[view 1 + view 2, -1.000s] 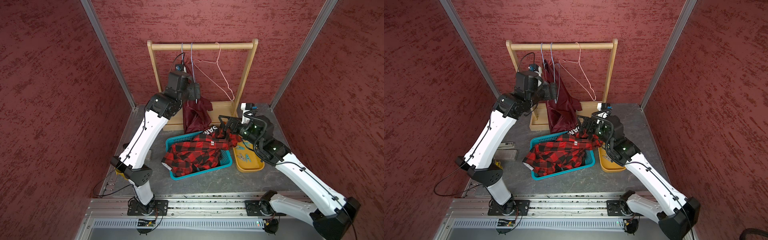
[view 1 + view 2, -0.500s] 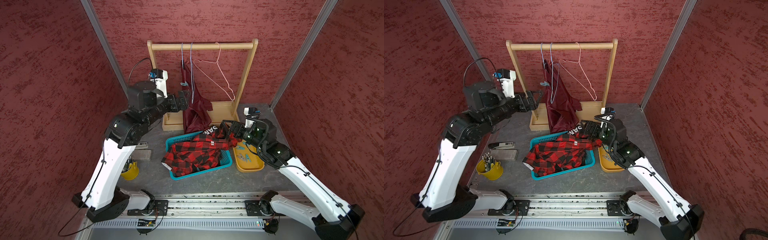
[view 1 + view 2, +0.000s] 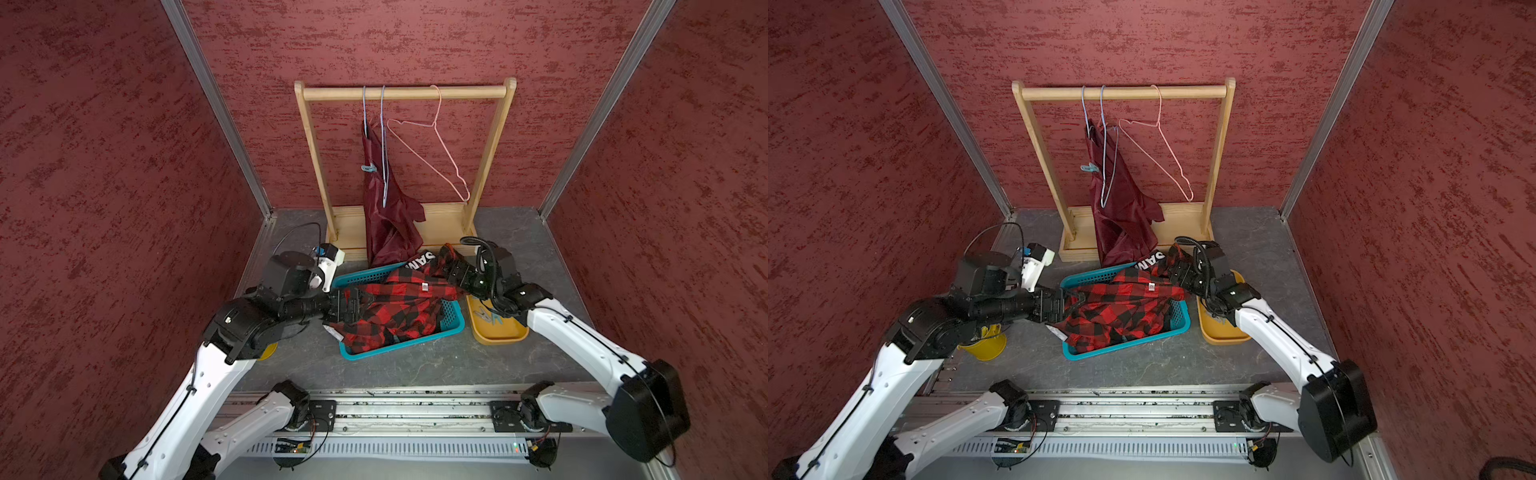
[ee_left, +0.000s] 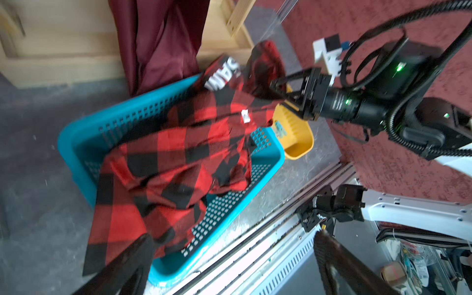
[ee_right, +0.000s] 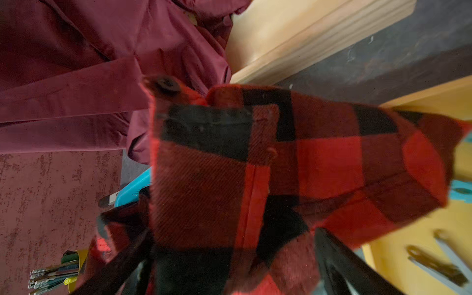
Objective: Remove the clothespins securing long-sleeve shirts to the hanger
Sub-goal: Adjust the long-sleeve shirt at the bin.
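The left black pincer (image 3: 353, 305) is spread wide, holding nothing, just beside the red-and-black checked shirt (image 3: 399, 307) in the blue plastic basket (image 3: 454, 320). The right black pincer (image 4: 280, 92) gapes around that shirt's sleeve. One small blue-green plastic clothespin (image 3: 368, 168) pinches the shiny dark-red shirt (image 3: 386, 224), upper middle, well above both.

Both top views look steeply down from high above and in front of the teal basket (image 3: 399, 351) (image 3: 1121, 349), well away from it and facing the back wall; they share almost the whole scene. The left wrist camera looks from close beside the basket across it toward the yellow tray (image 4: 298, 143). The right wrist camera, very near the red-and-black plaid shirt (image 5: 255, 166) on the basket's tray side, faces back across it. Both wrist views share that shirt and the maroon shirt (image 4: 163, 38).
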Controlling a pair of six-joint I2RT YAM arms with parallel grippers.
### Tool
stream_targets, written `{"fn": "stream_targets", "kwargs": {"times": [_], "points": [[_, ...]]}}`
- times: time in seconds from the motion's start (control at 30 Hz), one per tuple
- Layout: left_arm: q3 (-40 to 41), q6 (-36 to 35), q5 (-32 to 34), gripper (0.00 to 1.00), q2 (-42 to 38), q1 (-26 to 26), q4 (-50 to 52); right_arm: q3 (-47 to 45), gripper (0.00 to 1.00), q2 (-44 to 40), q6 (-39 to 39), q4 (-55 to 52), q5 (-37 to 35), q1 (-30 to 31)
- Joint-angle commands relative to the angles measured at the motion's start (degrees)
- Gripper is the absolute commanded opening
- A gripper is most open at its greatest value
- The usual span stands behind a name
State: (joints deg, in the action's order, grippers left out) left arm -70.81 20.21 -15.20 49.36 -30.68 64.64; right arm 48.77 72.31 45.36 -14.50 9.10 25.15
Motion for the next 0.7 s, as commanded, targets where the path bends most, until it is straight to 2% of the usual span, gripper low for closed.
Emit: {"fn": "stream_targets", "kwargs": {"times": [0.0, 0.13, 0.27, 0.37, 0.53, 0.67], "points": [[3.36, 2.82, 0.25, 1.00, -1.70, 0.62, 3.08, 1.08, 0.90, 1.73, 4.20, 9.60, 2.73, 0.87], [6.90, 4.00, -0.31, 1.00, -1.28, 0.97, 2.68, 3.26, 0.70, 5.28, 4.87, 11.43, 3.27, 2.14], [7.69, 4.08, -0.16, 1.00, -0.94, 1.06, 0.78, 4.84, 0.23, 7.12, 6.47, 13.20, 1.78, 5.34], [7.98, 4.14, 1.22, 1.00, 0.13, 1.18, 0.26, 6.66, 0.01, 6.31, 7.55, 13.14, 0.47, 8.77], [8.05, 4.75, 6.76, 1.00, 0.56, 2.95, 0.35, 13.15, 0.00, 4.81, 8.92, 10.52, -2.02, 17.14], [5.64, 4.07, 13.44, 1.00, 1.01, 3.28, 0.88, 15.61, 0.00, 5.10, 13.03, 11.82, -4.59, 25.30]]}}
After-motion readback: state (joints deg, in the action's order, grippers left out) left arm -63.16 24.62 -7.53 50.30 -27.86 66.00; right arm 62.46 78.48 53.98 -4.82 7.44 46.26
